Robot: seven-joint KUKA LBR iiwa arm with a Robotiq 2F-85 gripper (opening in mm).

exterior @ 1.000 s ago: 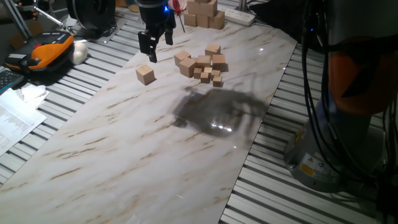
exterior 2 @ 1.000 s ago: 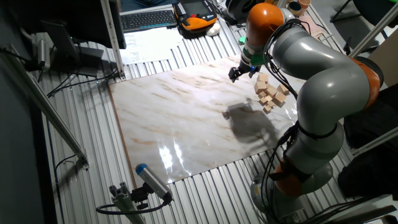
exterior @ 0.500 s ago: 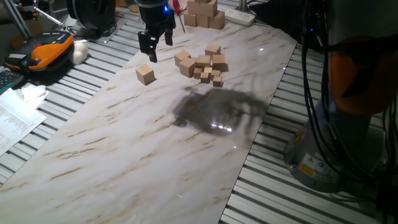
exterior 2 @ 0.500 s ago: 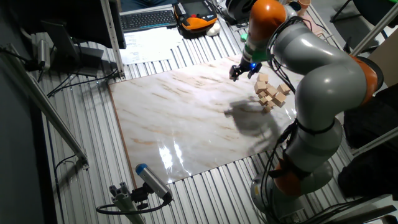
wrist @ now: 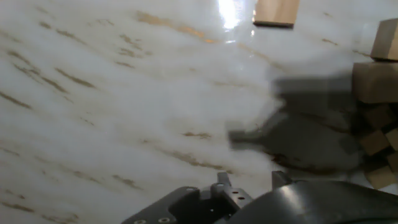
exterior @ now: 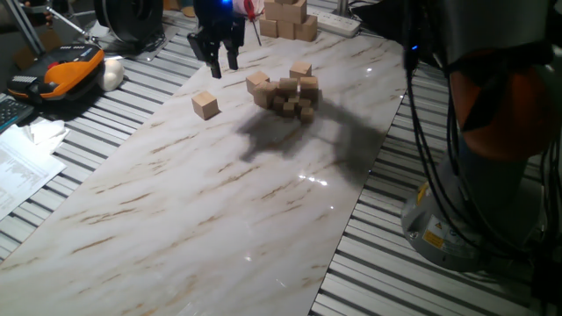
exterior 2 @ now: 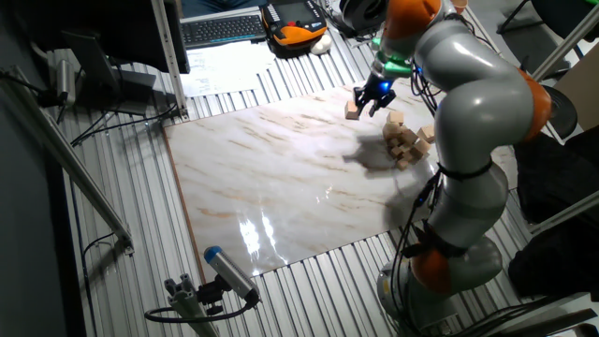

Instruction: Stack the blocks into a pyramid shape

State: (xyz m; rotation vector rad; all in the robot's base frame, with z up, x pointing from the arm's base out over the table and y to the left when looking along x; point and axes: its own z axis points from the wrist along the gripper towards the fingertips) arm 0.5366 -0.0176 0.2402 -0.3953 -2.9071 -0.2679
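Lying at the far left edge in one fixed view, an orange-and-black device [exterior: 63, 72] rests on the slatted surface beside the marble counter [exterior: 219, 219]. Next comes a single block [exterior: 205, 105], alone on the counter and apart from the others. Just above and slightly right of it hangs the gripper [exterior: 219, 54], lifted clear of the counter, its fingers spread and holding nothing. Further right, the remaining blocks [exterior: 285, 88] sit in a loose cluster mixed with much smaller cubes [exterior: 303, 111], partly under the arm's shadow. Behind them, at the counter's far end, stands a pile of bigger pale blocks [exterior: 287, 17]. Some blocks are stacked already.
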